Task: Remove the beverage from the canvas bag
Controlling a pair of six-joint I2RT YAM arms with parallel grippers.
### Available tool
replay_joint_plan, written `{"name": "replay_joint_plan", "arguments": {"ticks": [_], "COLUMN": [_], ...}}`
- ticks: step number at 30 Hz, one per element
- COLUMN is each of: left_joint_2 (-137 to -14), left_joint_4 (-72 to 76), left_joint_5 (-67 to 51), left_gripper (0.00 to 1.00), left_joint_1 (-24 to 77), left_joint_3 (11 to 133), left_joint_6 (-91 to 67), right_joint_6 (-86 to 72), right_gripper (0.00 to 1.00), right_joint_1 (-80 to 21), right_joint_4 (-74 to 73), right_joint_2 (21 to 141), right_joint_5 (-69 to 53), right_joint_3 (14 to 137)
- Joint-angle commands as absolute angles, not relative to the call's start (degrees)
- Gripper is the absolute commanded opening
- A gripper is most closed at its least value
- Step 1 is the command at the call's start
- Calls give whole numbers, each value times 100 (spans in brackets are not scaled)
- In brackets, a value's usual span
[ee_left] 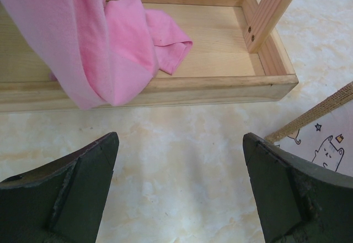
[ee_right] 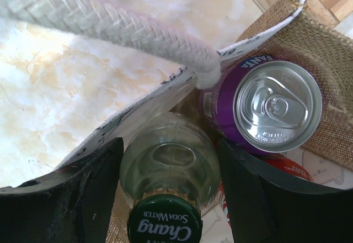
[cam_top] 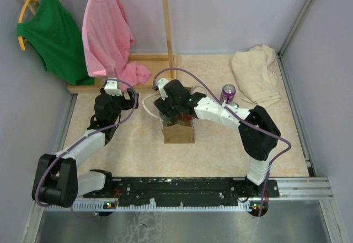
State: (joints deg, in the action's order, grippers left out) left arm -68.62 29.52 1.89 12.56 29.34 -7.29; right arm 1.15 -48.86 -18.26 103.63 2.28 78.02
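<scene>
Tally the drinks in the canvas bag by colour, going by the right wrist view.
Clear glass bottle: 1
Purple can: 1
Red can (mostly hidden, kind unsure): 1
Total: 3

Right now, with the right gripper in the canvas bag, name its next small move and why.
Probably to finish closing on the glass bottle. The right gripper has its fingers on both sides of the glass bottle, but the grip isn't made yet. The purple can stands right beside it in the canvas bag and the rope handle loops close by, so sideways motion risks snagging.
</scene>
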Motion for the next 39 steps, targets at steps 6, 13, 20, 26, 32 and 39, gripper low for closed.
{"name": "replay_joint_plan", "arguments": {"ticks": [6,13,20,26,32,39], "left_joint_2": [-6857,-6838,-6820,-6820,-6795,-6760], "left_joint_4": [3050,3050,3041,3032,3026,3015], "left_joint_5": [99,123,123,106,114,106], "left_gripper": [100,100,100,100,100,100], "left_joint_1": [1283,1283,1281,1283,1283,1292], "left_joint_3": [3006,3001,2995,3000,2988,2988], "left_joint_6": [-747,-748,-751,-760,-750,-751], "right_joint_6": [-197,-199,-218,-237,-279,-214], "right_gripper": [61,47,38,2,0,0], "right_joint_1": [-4960,-4957,-4959,-4968,-4966,-4964], "right_joint_4": [-1857,-1920,-1942,-1915,-1770,-1420], "right_joint_2": [10691,10685,10625,10636,10485,9879], "right_joint_5": [89,395,461,365,301,425], "right_joint_3": [7333,7260,7189,7083,6932,6935]}}
